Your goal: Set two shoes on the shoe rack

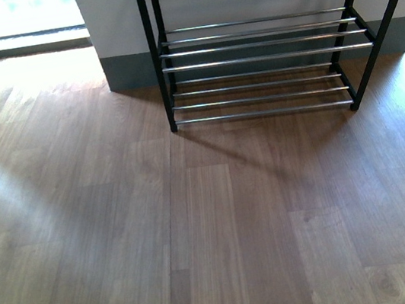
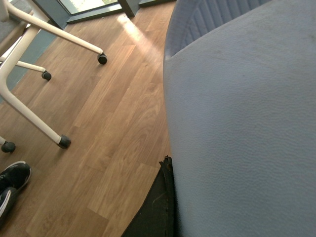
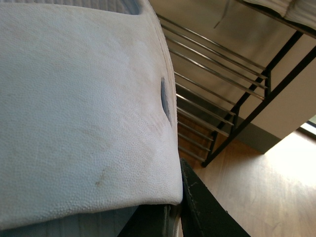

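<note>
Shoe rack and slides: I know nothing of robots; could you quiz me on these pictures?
1. True or false: in the front view, a shoe sits on the lowest tier of the shoe rack.
2. What fills most of the left wrist view? A grey sneaker; B pale blue slide; C box.
3. Fill in: behind the other slide in the right wrist view stands the ____.
Key: 1 false; 2 B; 3 shoe rack.

No readable text, label, brand or number shows in any view.
</note>
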Tool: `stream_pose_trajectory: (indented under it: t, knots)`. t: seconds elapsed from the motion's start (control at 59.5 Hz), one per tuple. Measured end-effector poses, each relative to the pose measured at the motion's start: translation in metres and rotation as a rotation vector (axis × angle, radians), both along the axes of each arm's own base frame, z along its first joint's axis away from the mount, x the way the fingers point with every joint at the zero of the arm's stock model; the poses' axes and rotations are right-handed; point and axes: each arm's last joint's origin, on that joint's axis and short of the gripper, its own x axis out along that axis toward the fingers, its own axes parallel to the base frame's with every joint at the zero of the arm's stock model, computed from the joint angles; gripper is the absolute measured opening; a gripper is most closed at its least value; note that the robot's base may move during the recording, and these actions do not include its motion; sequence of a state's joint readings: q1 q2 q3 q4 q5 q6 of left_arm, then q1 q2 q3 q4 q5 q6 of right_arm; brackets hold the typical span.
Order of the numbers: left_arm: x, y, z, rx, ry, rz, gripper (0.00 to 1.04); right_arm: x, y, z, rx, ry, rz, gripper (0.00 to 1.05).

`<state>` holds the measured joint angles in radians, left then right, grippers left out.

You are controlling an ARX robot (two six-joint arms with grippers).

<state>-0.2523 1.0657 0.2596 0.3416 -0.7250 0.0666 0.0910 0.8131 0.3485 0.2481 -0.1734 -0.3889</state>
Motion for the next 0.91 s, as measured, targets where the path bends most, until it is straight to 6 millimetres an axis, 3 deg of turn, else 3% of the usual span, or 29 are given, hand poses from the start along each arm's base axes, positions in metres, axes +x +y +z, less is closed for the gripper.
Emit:
stream_pose_trajectory:
  t: [0.907]
  knots:
    - [-0.0002, 0.0002, -0.0007, 0.002, 0.003, 0.002, 0.02, 0.0003, 0.0002, -0.0012, 0.000, 0.006, 0.003, 0.01]
